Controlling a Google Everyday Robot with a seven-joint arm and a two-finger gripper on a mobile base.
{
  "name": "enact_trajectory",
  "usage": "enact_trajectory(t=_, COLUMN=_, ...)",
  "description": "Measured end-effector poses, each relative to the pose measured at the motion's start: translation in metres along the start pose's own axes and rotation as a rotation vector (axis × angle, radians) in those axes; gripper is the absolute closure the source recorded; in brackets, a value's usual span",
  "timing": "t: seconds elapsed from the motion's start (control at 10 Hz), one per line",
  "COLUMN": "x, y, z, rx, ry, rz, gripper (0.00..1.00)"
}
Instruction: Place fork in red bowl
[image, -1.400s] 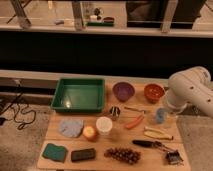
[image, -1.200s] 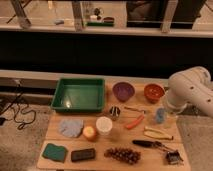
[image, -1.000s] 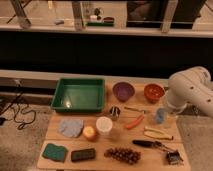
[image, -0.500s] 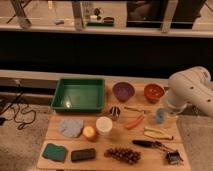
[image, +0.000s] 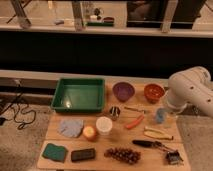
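Above wooden table's (image: 120, 136) right side, tool (image: 160, 116) spread

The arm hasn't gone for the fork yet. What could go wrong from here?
1. The thin pale metallic fork lies flat between the round purple bowl and the orange carrot. The open gripper, over the back right of the wooden table, may slip off it or nudge the carrot.
2. The black-handled utensil and yellow banana lie nearer the gripper, so it might pick the wrong one.
3. The round orange-red bowl sits beside the purple one, so a wrong-bowl drop is possible.
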Motion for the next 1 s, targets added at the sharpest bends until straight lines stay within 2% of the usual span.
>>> enact_trajectory(t=0.8, x=-0.004, y=0.004, z=0.000, rx=0.006, ry=-0.002, rz=-0.004, gripper=0.20)
enact_trajectory(t=1.0, x=-0.023, y=0.007, z=0.001, rx=0.000, ry=-0.009, rz=-0.031, gripper=0.20)
